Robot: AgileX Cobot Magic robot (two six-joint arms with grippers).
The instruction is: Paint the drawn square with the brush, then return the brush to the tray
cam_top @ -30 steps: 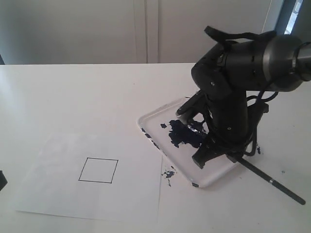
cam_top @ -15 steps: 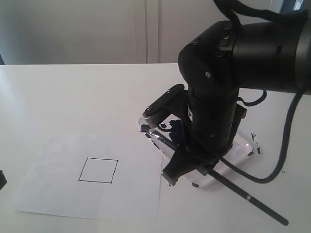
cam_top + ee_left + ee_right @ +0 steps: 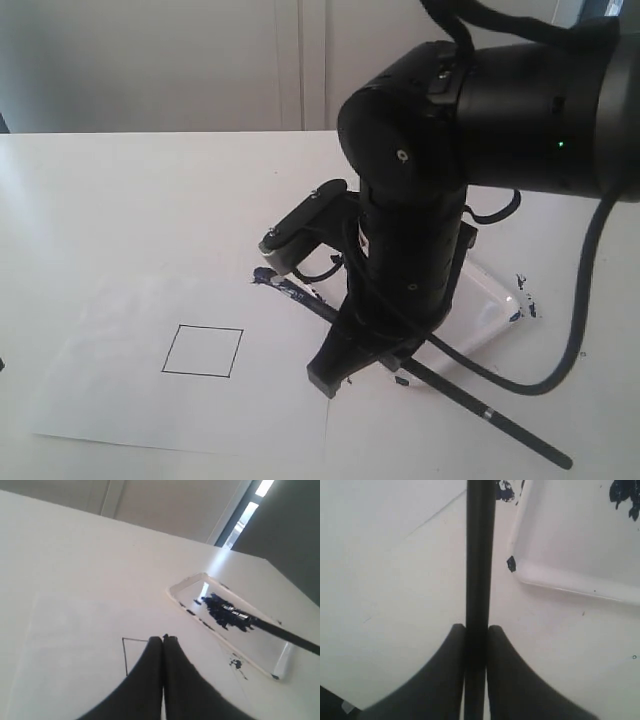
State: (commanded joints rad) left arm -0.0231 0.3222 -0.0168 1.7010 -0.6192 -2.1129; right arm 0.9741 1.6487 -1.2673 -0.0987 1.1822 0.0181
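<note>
On white table [image 3: 120, 200], counted one drawn square [image 3: 202, 351], one tray [image 3: 490, 303]; caught right gripper [image 3: 476, 629] clamping one brush [image 3: 482, 411], left gripper [image 3: 163, 639] pinched together, empty.

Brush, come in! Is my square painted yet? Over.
Right fingers shut on the brush; left fingers shut, empty. Brush tip off the tray, short of the drawn square. Square unpainted, white inside. Nothing between them.

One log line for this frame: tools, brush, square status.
right tool: shut on brush | left tool: shut, empty | brush tip: short of drawn square | drawn square: unpainted
</note>
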